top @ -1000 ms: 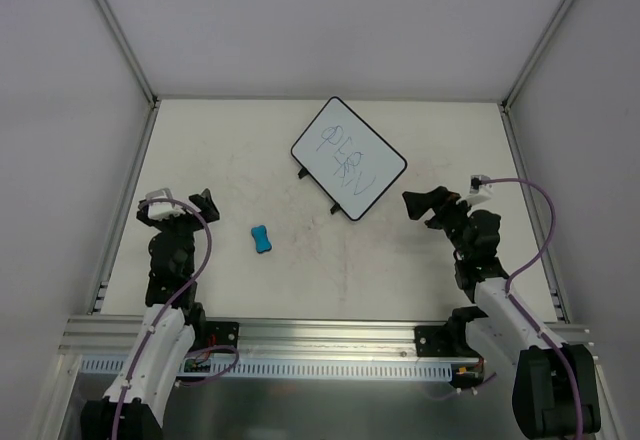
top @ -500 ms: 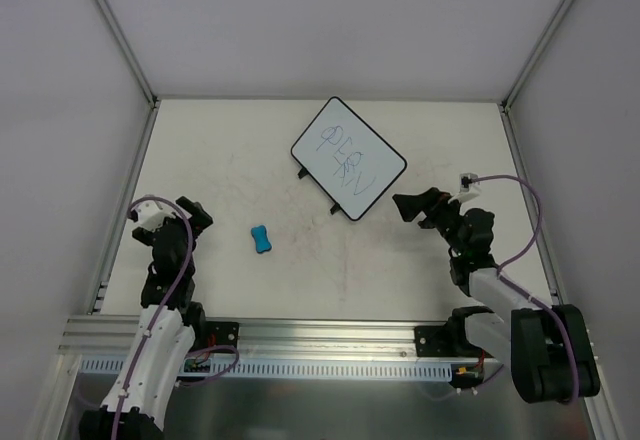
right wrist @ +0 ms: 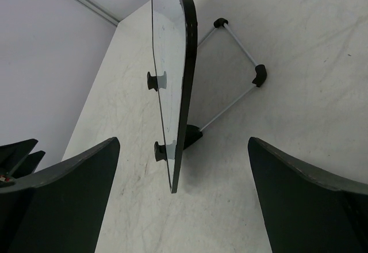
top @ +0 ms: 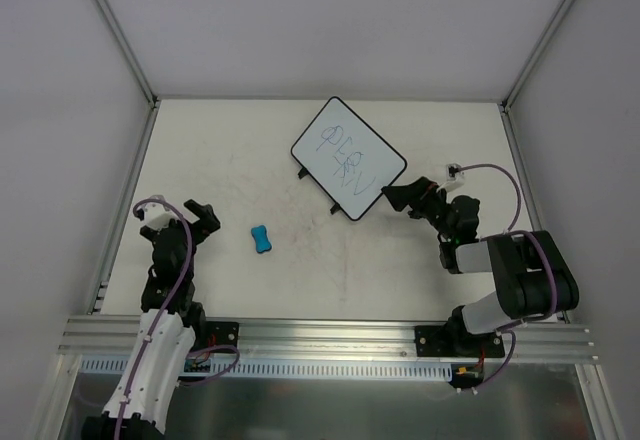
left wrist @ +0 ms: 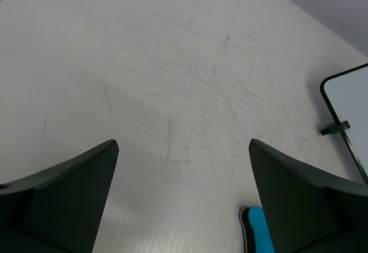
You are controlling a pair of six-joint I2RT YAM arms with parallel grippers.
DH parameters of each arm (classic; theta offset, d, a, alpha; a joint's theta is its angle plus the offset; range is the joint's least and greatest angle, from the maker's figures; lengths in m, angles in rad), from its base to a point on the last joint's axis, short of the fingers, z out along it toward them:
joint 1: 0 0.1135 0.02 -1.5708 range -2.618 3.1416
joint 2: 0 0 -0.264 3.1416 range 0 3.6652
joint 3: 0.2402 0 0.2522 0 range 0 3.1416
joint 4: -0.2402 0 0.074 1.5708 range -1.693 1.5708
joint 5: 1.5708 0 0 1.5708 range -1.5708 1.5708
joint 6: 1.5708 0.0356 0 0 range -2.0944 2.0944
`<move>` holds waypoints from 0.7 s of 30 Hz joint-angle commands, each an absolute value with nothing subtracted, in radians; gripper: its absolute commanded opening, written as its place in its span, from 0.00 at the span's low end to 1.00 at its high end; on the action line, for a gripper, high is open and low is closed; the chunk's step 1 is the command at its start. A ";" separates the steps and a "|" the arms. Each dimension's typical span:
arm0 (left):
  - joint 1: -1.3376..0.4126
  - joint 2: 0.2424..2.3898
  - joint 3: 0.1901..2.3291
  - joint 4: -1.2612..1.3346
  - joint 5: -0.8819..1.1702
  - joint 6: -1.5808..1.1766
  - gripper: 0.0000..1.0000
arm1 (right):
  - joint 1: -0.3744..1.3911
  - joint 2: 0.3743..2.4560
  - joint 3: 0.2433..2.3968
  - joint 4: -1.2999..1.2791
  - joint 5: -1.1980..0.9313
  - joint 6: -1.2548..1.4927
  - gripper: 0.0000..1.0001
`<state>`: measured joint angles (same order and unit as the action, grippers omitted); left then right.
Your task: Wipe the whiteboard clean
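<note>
The whiteboard [top: 348, 158] stands tilted on a wire stand at the back middle of the table, with blue-grey scribbles on its face. The small blue eraser [top: 261, 239] lies on the table to its front left. My left gripper [top: 203, 217] is open and empty, a short way left of the eraser. In the left wrist view the eraser [left wrist: 257, 231] shows by the right finger [left wrist: 310, 201], and the board's corner [left wrist: 352, 100] at far right. My right gripper [top: 392, 198] is open and empty at the board's near right corner. In the right wrist view the board [right wrist: 185, 63] is edge-on just ahead of my open gripper [right wrist: 184, 204].
The board's wire stand [right wrist: 238, 46] reaches out behind it on the table. White walls with metal posts [top: 118, 35] close in the table on three sides. An aluminium rail [top: 300, 340] runs along the near edge by the arm bases.
My right gripper has moved left, up to the whiteboard's near right corner. My left gripper has swung right, towards the eraser. The board and eraser have not moved.
</note>
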<state>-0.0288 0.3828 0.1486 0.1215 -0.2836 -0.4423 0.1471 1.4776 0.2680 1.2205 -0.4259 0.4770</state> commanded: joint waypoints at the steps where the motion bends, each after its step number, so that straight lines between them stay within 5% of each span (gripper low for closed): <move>1: -0.021 0.434 0.161 0.129 -0.212 -0.474 0.99 | 0.173 1.528 0.327 1.413 -0.431 0.492 0.99; 10: -0.021 0.537 0.204 0.130 -0.158 -0.497 0.99 | 0.209 1.606 0.411 1.416 -0.419 0.474 0.94; 21: -0.029 0.643 0.276 0.124 -0.049 -0.474 0.99 | 0.213 1.709 0.466 1.466 -0.410 0.515 0.74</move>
